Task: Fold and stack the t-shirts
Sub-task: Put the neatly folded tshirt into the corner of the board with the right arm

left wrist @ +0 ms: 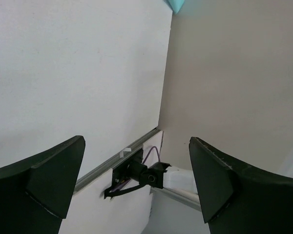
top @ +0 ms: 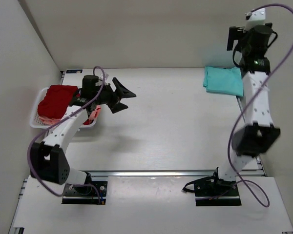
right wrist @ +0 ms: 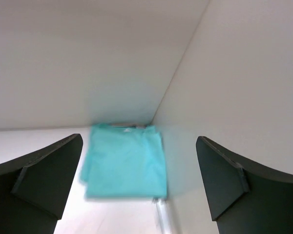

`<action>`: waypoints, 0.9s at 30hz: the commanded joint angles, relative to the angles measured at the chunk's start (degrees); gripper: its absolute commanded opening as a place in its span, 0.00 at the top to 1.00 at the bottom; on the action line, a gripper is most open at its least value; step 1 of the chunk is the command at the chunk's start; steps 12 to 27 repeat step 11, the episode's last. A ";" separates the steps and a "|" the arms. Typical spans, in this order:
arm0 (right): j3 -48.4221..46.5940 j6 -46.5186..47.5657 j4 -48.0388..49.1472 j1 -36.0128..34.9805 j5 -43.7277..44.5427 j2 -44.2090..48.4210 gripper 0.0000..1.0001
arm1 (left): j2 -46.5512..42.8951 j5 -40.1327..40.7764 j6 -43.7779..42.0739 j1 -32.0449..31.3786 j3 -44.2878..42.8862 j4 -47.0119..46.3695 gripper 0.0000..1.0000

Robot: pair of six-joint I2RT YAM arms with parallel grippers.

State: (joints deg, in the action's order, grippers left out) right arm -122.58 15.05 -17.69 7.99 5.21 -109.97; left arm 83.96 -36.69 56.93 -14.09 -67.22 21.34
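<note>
A folded teal t-shirt [top: 223, 80] lies flat at the back right of the table; the right wrist view shows it [right wrist: 124, 163] below and between my jaws. A dark red t-shirt [top: 57, 99] is bunched in the white mesh basket [top: 35, 108] at the left, with a bit of salmon pink cloth [top: 48, 118] under it. My left gripper [top: 128, 100] is open and empty, held above the table just right of the basket; it also shows in the left wrist view [left wrist: 136, 141]. My right gripper [top: 234, 39] is open and empty, raised high above the teal shirt [right wrist: 139, 138].
Walls close off the left, back and right of the table. A metal rail [top: 161, 172] runs across the near side in front of both arm bases. The right arm's purple cable [top: 283, 46] loops beside the right wall. A teal corner [left wrist: 175, 4] shows in the left wrist view.
</note>
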 commanded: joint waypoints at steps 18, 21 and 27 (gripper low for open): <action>60.34 -10.54 -4.97 -13.90 -1.07 52.30 0.01 | -18.76 3.80 -16.38 -0.32 6.93 16.76 0.01; 60.34 -10.54 -4.97 -13.90 -1.07 52.30 0.01 | -18.76 3.80 -16.38 -0.32 6.93 16.76 0.01; 60.34 -10.54 -4.97 -13.90 -1.07 52.30 0.01 | -18.76 3.80 -16.38 -0.32 6.93 16.76 0.01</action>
